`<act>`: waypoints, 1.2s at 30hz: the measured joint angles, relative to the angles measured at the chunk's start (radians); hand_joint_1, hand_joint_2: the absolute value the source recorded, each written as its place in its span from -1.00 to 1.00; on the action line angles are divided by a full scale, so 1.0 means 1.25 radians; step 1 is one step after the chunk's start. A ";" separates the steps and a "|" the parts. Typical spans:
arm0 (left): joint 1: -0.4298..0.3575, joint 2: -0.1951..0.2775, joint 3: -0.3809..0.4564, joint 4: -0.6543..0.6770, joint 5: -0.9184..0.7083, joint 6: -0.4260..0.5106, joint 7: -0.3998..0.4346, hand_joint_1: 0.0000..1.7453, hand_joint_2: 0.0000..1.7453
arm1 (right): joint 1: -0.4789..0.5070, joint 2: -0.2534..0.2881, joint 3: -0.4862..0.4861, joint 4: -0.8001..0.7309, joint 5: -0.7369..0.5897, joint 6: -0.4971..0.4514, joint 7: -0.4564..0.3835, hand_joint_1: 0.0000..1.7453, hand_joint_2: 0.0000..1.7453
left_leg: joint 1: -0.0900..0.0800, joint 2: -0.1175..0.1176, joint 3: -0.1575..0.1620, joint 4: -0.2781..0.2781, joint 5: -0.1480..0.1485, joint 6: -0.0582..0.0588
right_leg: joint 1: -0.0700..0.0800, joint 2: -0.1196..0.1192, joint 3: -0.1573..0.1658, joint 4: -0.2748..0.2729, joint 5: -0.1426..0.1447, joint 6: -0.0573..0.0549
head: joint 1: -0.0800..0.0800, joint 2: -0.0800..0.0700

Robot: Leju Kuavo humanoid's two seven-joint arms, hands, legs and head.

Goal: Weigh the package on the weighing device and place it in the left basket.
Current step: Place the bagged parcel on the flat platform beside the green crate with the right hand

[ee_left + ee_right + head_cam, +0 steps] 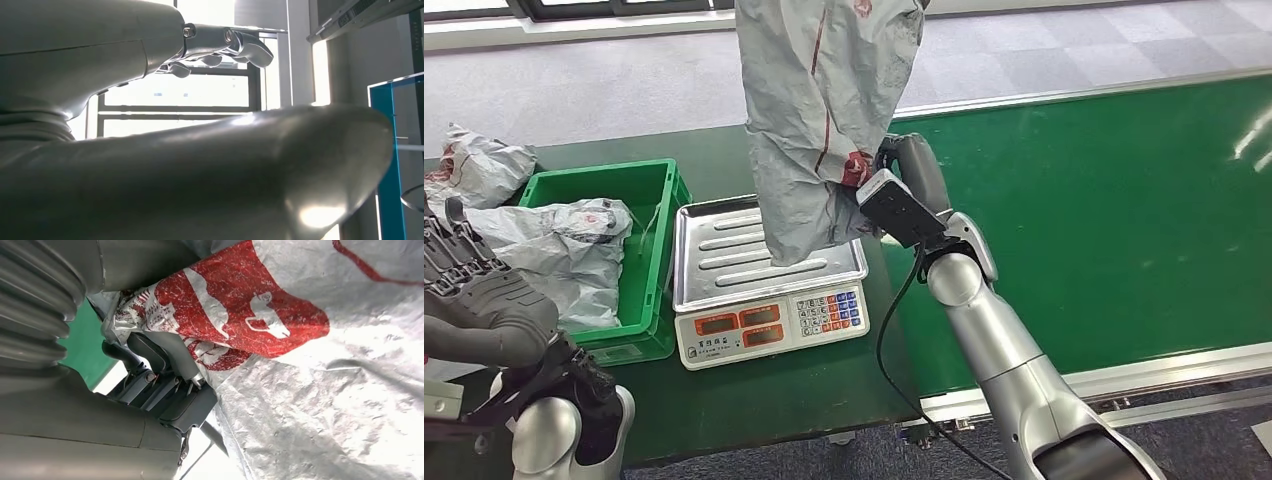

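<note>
A large grey plastic package (819,120) with red print hangs upright over the scale's steel pan (724,255), its lower end close above the pan. My right hand (894,175) grips the package at its right side, near the red patch (240,315); its dark fingers (155,385) pinch a fold of the bag. The scale (769,320) has orange displays and a keypad on its front. The green basket (639,190) stands to the left of the scale with a grey package (564,245) inside. My left hand (464,290) is raised at the left edge, holding nothing, its fingers (235,45) open and extended.
Another grey package (479,165) lies on the table behind the basket. A green conveyor belt (1104,220) runs to the right of the scale. A black cable (894,330) hangs off my right arm over the table's front edge.
</note>
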 joint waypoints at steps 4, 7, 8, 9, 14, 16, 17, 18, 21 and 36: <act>-0.016 0.004 -0.007 0.011 0.006 -0.001 0.000 -1.00 -1.00 | -0.005 0.013 0.000 0.026 -0.061 0.047 -0.020 1.00 1.00 | 0.000 0.000 0.000 0.000 0.000 0.000 | 0.000 0.000 0.000 0.000 0.000 0.000 | 0.000 0.000; -0.025 0.004 -0.011 0.017 0.006 -0.002 0.003 -1.00 -1.00 | -0.005 0.016 0.001 0.055 -0.058 0.052 -0.026 1.00 1.00 | 0.000 0.000 0.000 0.000 0.000 0.000 | 0.000 0.000 0.000 0.000 0.000 0.000 | 0.000 0.000; -0.026 0.005 -0.012 0.018 0.005 -0.003 0.004 -1.00 -1.00 | -0.005 0.016 0.001 0.068 -0.049 0.045 -0.025 1.00 1.00 | 0.000 0.000 0.000 0.000 0.000 0.000 | 0.000 0.000 0.000 0.000 0.000 0.000 | 0.000 0.000; -0.027 0.005 -0.012 0.019 0.005 -0.003 0.006 -1.00 -1.00 | -0.006 0.016 0.002 0.082 -0.035 0.033 -0.020 1.00 1.00 | 0.000 0.000 0.000 0.000 0.000 0.000 | 0.000 0.000 0.000 0.000 0.000 0.000 | 0.000 0.000; -0.023 0.005 -0.012 0.019 -0.003 -0.014 0.011 -1.00 -1.00 | -0.028 0.016 0.021 0.155 0.065 -0.031 0.039 1.00 1.00 | 0.000 0.000 0.000 0.000 0.000 0.000 | 0.000 0.000 0.000 0.000 0.000 0.000 | 0.000 0.000; -0.020 0.005 -0.012 0.019 -0.006 -0.015 0.011 -1.00 -1.00 | -0.043 0.016 0.027 0.183 0.085 -0.039 0.055 1.00 1.00 | 0.000 -0.001 0.000 0.000 0.000 0.000 | 0.000 0.000 0.000 0.000 0.000 0.000 | 0.000 0.000; -0.019 0.005 -0.012 0.019 -0.007 -0.015 0.012 -1.00 -1.00 | -0.049 0.016 0.029 0.194 0.088 -0.041 0.058 1.00 1.00 | 0.000 -0.001 0.000 0.000 0.000 0.000 | 0.000 0.000 0.000 0.000 0.000 0.000 | 0.000 0.000; -0.019 0.005 -0.012 0.019 -0.007 -0.015 0.012 -1.00 -1.00 | -0.054 0.016 0.031 0.202 0.090 -0.041 0.060 1.00 1.00 | 0.000 -0.001 0.000 0.000 0.000 0.000 | 0.000 0.000 0.000 0.000 0.000 0.000 | 0.000 0.000; -0.018 0.005 -0.012 0.018 -0.008 -0.016 0.012 -1.00 -1.00 | -0.069 0.016 0.038 0.229 0.105 -0.029 0.090 1.00 1.00 | 0.000 -0.001 0.000 0.000 0.000 0.000 | 0.000 0.000 0.000 0.000 0.000 0.000 | 0.000 0.000; -0.023 0.005 -0.017 0.035 -0.009 -0.032 0.031 -1.00 -1.00 | -0.200 0.062 0.060 0.453 0.119 0.176 0.311 1.00 1.00 | 0.000 0.000 -0.001 0.000 0.000 0.000 | 0.000 0.001 -0.001 0.000 0.001 0.000 | 0.000 0.000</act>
